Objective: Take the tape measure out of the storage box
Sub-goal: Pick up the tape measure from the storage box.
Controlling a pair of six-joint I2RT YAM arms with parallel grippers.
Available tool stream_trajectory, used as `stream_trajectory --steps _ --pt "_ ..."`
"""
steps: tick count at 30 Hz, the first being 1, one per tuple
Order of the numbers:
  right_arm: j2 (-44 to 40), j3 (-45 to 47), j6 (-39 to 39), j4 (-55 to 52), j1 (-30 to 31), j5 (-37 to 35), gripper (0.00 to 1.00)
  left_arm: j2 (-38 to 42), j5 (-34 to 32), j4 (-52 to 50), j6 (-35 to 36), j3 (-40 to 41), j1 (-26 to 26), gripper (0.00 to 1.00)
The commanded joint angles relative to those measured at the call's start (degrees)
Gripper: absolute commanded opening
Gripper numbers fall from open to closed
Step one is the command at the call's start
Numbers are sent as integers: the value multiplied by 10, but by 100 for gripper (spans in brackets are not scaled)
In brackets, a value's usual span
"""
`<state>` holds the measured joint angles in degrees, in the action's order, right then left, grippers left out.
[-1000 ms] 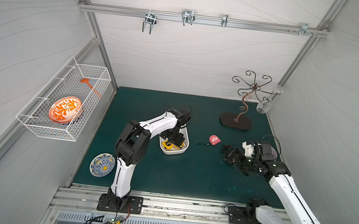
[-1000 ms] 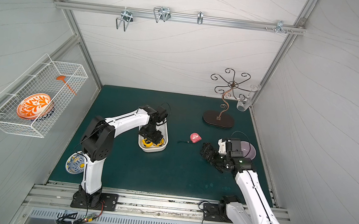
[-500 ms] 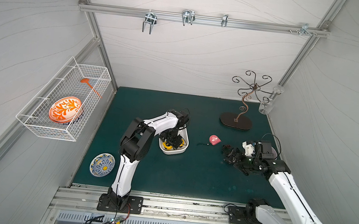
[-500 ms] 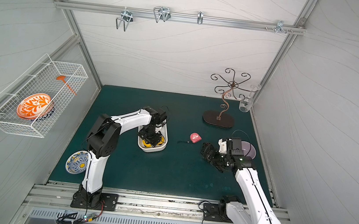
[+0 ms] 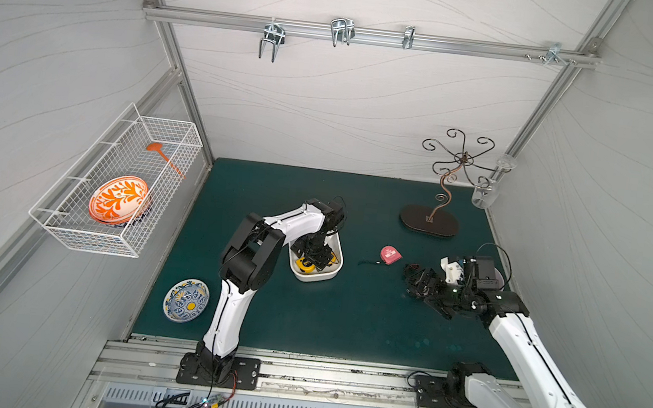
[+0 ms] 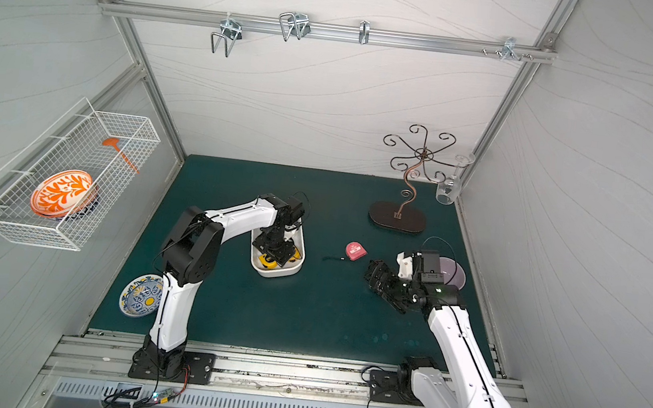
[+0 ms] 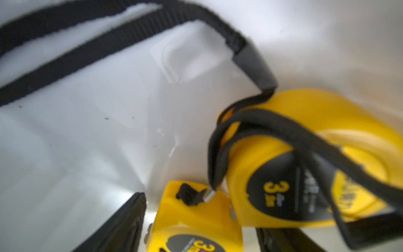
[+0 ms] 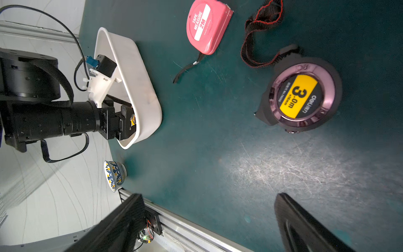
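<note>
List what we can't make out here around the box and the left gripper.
- Whether the left gripper grips the yellow tape measure between its fingers: the left wrist view's edge cuts them off, blurred.
- Storage box contents, count: in both top views the left gripper covers them.
- Lilac round object: in both top views the right arm's wrist camera covers half; unidentifiable.

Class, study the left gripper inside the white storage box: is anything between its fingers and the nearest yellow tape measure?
Nothing visible. The yellow tape measure sits directly between the open fingers of the left gripper in the storage box. Its black strap loops over a second tape measure beside it.
</note>
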<state>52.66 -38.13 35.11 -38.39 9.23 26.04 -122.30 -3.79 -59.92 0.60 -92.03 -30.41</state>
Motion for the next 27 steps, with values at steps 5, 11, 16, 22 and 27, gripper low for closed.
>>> stream_trajectory --steps 5,11,16,22,27 --pt "-12 -6 4 1 -3 9 99 -27 3 16 -4 -17 3 59" --pt "-14 -1 6 5 -3 13 99 -7 -9 14 -9 -12 3 30" --pt "-14 3 11 20 1 20 99 18 -25 5 -14 -16 3 16" --pt "-13 -2 17 32 22 17 99 44 -32 -12 -28 -41 6 8" --pt "-6 -5 27 63 52 14 99 70 -35 -24 -49 -67 10 2"
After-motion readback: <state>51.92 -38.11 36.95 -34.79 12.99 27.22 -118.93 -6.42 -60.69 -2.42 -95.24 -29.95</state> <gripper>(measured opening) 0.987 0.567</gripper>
